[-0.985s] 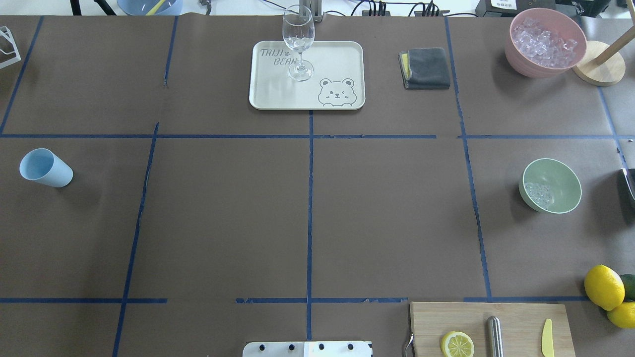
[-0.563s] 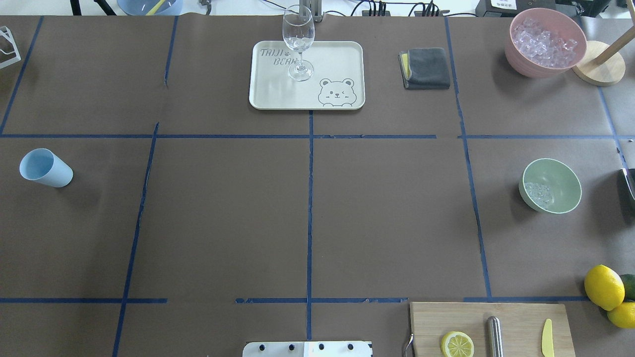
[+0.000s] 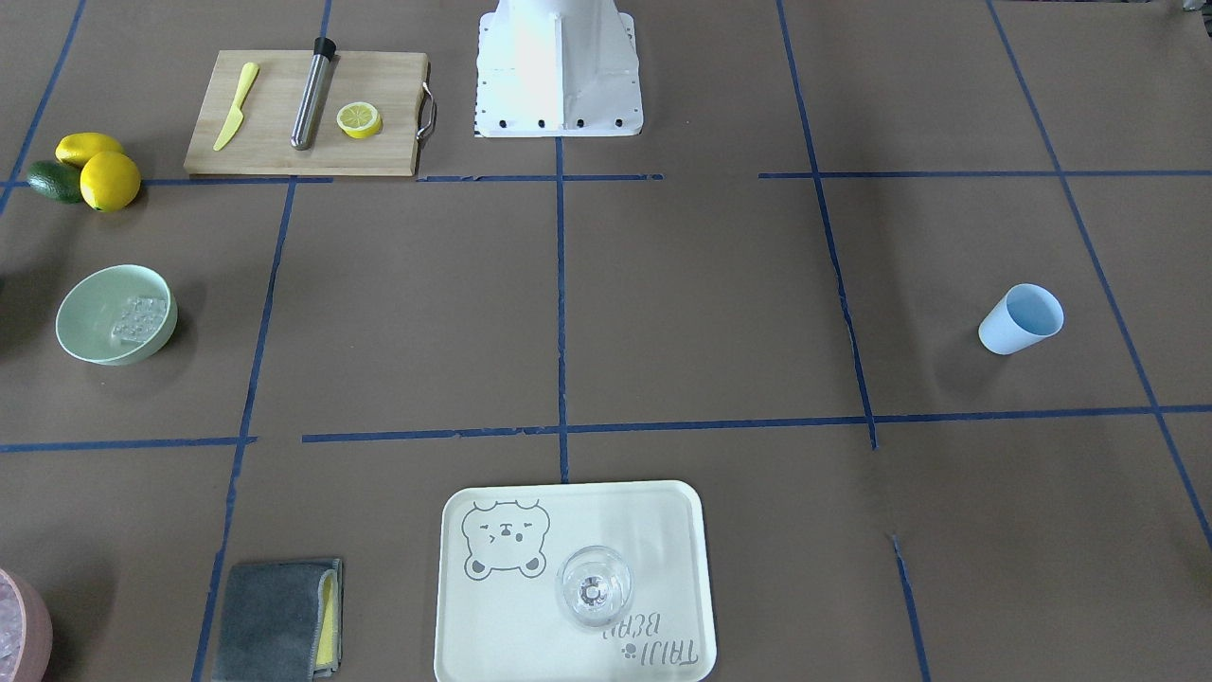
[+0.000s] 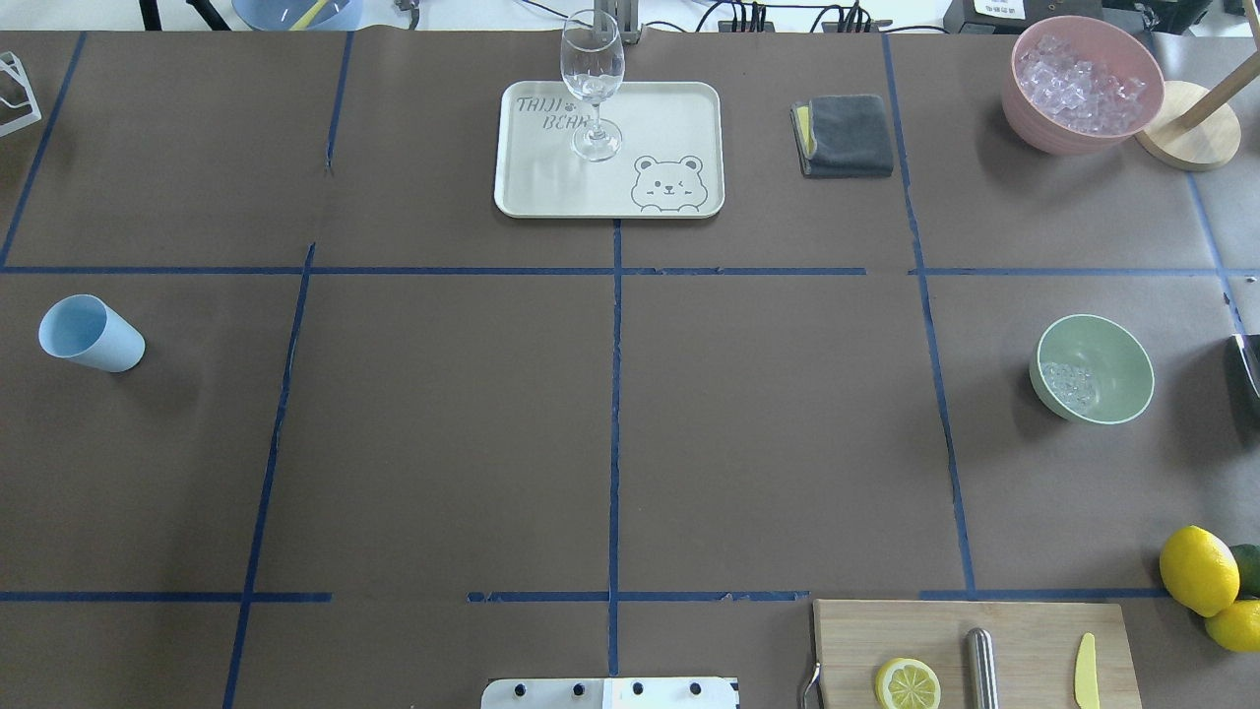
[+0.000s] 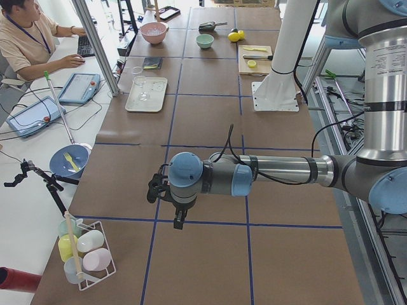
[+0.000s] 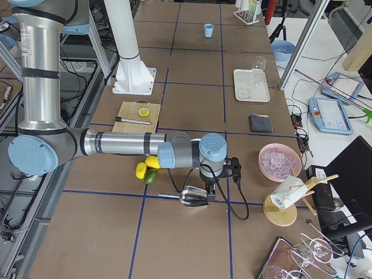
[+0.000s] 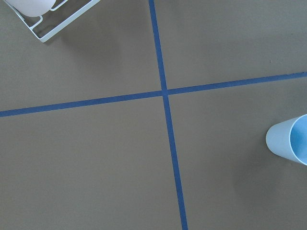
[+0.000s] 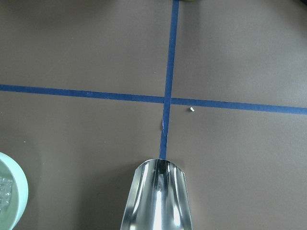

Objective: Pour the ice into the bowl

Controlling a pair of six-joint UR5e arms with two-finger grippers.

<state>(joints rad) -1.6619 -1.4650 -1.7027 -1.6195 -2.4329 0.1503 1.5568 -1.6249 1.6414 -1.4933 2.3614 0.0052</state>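
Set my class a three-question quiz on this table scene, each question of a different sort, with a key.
1. True or false: the wine glass stands on the tray.
2. Where is there ice? A) only in the bowl; B) only in the pink container; C) in both.
3. Fill in: the light blue cup stands on the robot's ____ side of the table.
Key: 1 true; 2 C; 3 left.

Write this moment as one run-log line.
state: pour looks done | clear little ice cubes: inside round pale mint-green bowl | shiny metal scoop: empty, apart from bowl
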